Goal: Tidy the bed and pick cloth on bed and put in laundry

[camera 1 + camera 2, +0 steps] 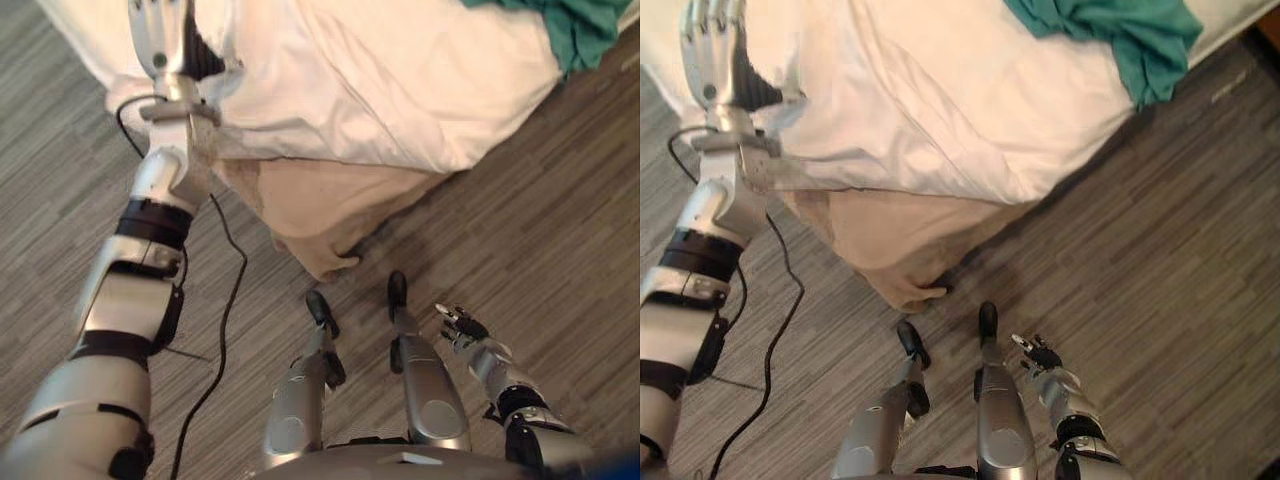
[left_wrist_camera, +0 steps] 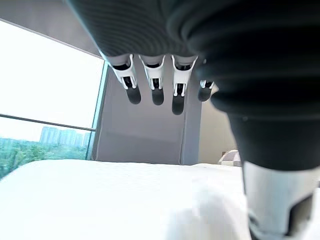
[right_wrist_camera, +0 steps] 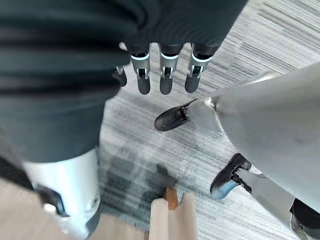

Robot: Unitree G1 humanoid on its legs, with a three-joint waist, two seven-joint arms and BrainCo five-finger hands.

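A teal cloth [image 1: 1120, 30] lies crumpled on the bed's far right part, on the white duvet [image 1: 940, 100]. The same teal cloth [image 1: 565, 25] shows at the upper right edge of the left eye view. My left hand [image 1: 712, 40] is raised over the bed's near left corner, far from the cloth, open and holding nothing; its fingers [image 2: 155, 85] point out over the white bedding [image 2: 100, 200]. My right hand [image 1: 462, 325] hangs low at my side above the floor, with relaxed fingers [image 3: 165, 75] that hold nothing.
A beige sheet [image 1: 890, 240] hangs from the bed's near corner down to the grey plank floor [image 1: 520, 230]. A bright window [image 2: 45, 100] stands beyond the bed. Open floor runs along the bed's right side.
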